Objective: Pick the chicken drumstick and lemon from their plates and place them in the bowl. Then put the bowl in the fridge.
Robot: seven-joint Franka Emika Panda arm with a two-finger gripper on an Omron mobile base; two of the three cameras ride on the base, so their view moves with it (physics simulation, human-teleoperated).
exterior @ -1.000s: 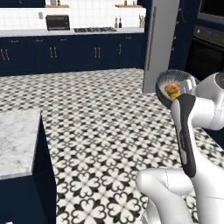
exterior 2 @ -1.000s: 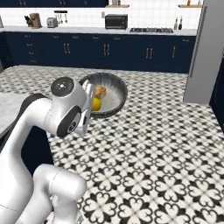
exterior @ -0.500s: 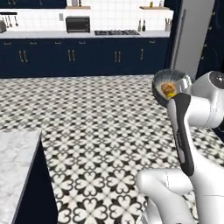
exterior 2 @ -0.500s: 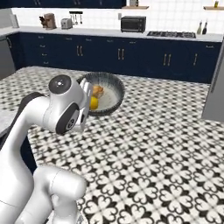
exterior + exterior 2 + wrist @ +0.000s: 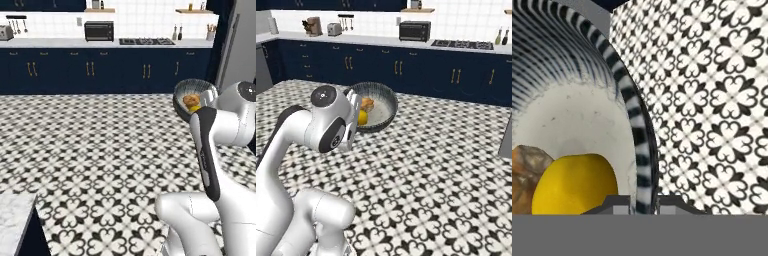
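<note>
Bowl rim pinched between closed gripper fingertips, lemon and chicken drumstick carried inside, beside the gripper

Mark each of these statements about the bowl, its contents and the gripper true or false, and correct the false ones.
1. The lemon lies inside the bowl. True.
2. The bowl stands on the marble counter. False: it is held up over the patterned floor.
3. The chicken drumstick sits on a wooden plate. False: it is in the bowl beside the lemon.
4. The gripper is shut on the bowl's rim. True.
</note>
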